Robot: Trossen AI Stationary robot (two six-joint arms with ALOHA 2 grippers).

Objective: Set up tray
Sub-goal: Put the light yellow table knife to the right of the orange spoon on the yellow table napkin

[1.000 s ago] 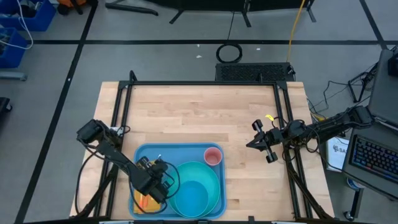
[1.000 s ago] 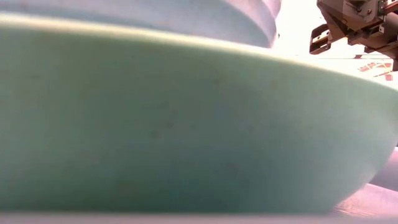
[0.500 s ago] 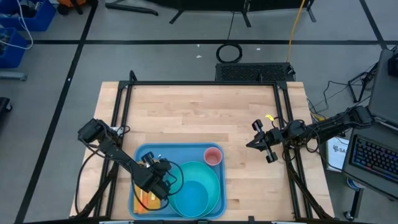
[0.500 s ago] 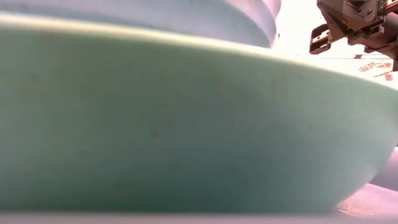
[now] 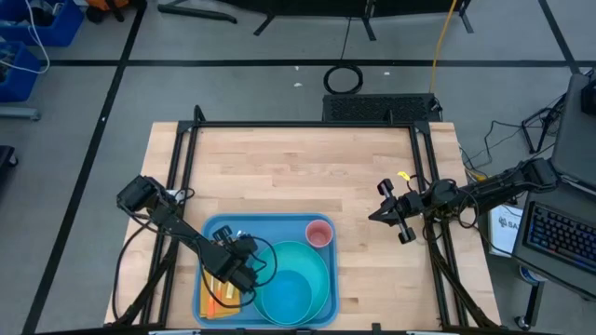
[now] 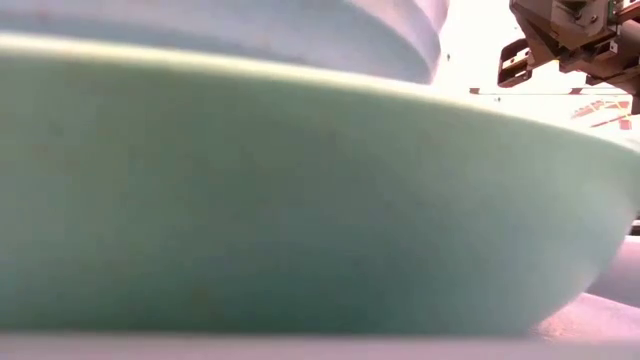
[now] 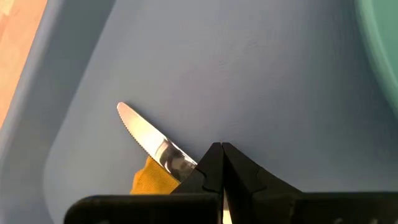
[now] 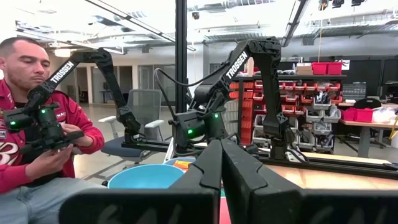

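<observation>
blue tray (image 5: 212, 233), turquoise plate (image 5: 296, 288), orange napkin (image 5: 220, 300)

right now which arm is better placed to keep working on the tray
Left, probably. The left gripper, shut, hangs over the tray beside the knife. The right gripper, shut, waits off the tray over bare table.

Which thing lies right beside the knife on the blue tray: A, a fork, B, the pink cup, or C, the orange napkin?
C. In the left wrist view the knife lies with its blade on the bare tray and the orange napkin right at its handle end, by the shut left gripper; from above, the pink cup stands away in the tray's far right corner.
</observation>
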